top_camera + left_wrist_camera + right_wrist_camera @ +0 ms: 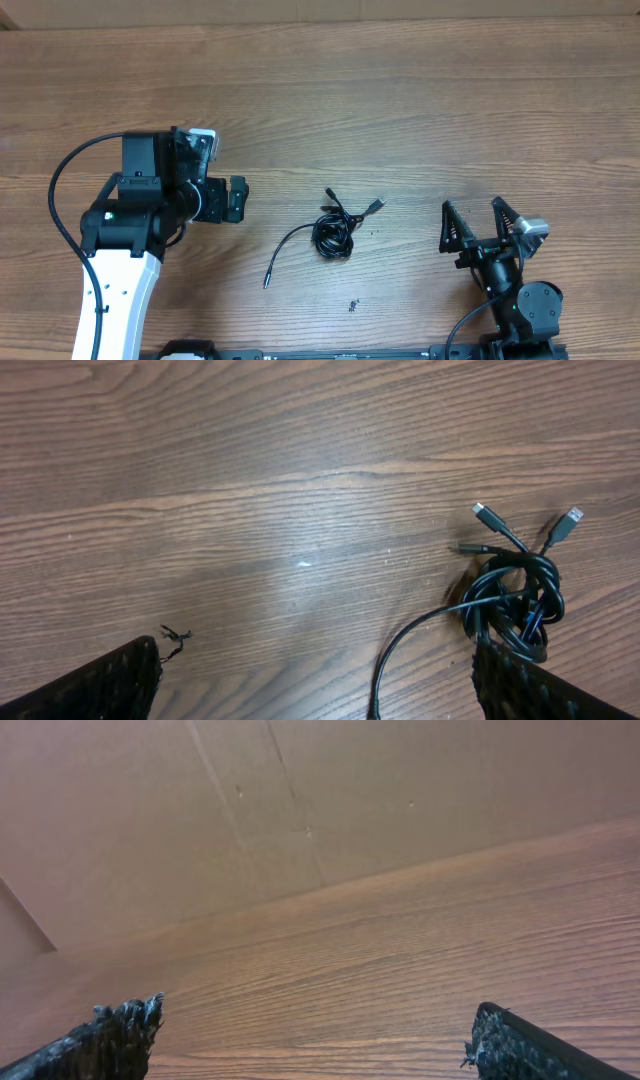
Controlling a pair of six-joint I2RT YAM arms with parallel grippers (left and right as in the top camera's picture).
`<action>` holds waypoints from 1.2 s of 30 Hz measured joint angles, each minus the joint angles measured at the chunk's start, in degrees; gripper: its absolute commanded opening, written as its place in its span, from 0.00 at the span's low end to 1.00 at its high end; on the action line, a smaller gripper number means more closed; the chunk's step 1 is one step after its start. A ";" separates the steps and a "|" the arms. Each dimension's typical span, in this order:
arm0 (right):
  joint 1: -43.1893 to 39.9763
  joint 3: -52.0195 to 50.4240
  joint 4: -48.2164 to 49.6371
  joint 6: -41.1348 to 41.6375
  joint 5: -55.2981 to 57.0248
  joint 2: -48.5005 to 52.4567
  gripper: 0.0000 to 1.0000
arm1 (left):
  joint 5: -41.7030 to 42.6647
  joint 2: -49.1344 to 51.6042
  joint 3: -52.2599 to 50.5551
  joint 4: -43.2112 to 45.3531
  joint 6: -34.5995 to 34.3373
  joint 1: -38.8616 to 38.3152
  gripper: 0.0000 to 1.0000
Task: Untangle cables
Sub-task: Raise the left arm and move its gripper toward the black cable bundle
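Overhead view shows the tangled black cable bundle (333, 235) lying mid-frame on the brown wooden table (400, 90), between the left gripper (240, 199) and right gripper (472, 222), both spread wide and empty, probably ready to grab it.

Table (400, 90) reads as wood grain, smooth, dull sheen. Cables (520, 595): glossy black plastic, plugs (573, 517) bright metal. Pads (115, 1035) on the right gripper (318, 1010): matt black, rough, pitted.
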 measured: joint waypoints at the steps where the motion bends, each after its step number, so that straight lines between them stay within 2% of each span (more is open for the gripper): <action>1: 0.00 0.00 -0.02 0.02 0.00 0.00 1.00 | 0.11 0.00 0.00 0.31 0.00 0.00 1.00; 15: 0.00 0.00 -0.02 -0.02 0.00 0.00 1.00 | 0.66 0.02 0.00 0.02 -0.02 0.00 1.00; 29: 0.00 0.00 -0.04 0.00 -0.02 0.00 1.00 | 5.79 0.02 0.00 -1.33 -0.02 -0.13 1.00; 36: 0.00 0.00 -0.02 -0.02 0.00 0.00 1.00 | 6.25 0.02 0.00 -1.27 -0.02 -4.57 1.00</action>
